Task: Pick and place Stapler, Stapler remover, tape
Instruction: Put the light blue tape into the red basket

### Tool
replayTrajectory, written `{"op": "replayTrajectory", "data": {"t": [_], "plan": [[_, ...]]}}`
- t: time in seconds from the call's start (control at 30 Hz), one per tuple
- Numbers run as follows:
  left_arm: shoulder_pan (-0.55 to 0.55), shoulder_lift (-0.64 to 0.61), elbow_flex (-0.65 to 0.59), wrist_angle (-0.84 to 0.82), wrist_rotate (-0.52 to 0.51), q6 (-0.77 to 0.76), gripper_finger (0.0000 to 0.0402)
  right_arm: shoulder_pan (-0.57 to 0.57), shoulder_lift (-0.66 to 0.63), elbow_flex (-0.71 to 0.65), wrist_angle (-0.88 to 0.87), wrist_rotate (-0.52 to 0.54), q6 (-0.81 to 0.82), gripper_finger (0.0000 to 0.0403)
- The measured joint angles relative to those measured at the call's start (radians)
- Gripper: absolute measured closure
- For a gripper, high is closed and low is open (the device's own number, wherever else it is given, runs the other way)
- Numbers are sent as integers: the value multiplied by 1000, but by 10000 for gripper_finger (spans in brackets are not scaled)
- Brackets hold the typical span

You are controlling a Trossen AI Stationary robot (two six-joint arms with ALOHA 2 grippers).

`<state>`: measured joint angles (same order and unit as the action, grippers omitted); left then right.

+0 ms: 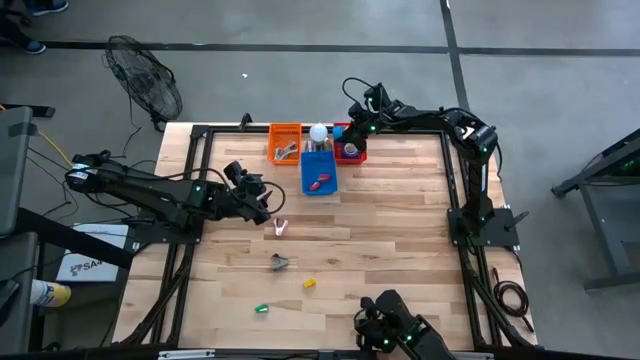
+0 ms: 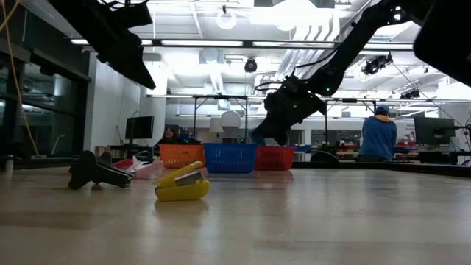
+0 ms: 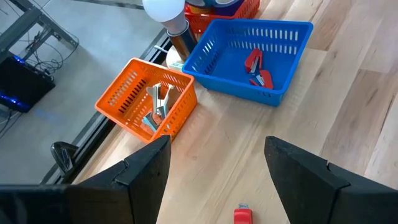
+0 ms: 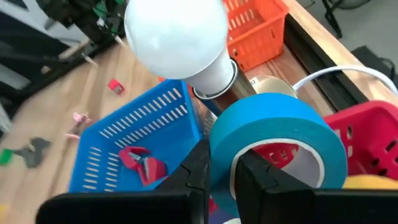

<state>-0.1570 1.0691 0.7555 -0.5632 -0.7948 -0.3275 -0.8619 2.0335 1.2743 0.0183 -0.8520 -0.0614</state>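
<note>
Tape (image 4: 277, 134) sits clamped in the right hand (image 4: 219, 163) over the red basket's rim (image 4: 367, 124); left hand (image 3: 217, 168) spread above the tabletop (image 3: 348, 118).

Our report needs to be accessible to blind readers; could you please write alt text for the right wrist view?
The right end effector is shut on a blue tape roll above a red basket. Beside it are a white bulb, a blue basket holding red staplers, and an orange basket.
</note>
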Motion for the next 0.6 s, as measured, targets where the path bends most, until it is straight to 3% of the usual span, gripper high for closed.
{"op": "replayTrajectory", "data": {"t": [0.3,0.6], "plan": [[0,0,0,0,4,-31,147,-63,0,0,13,-86,180,370],[0,0,0,1,5,-47,147,-39,0,-1,85,-169,280,370]]}}
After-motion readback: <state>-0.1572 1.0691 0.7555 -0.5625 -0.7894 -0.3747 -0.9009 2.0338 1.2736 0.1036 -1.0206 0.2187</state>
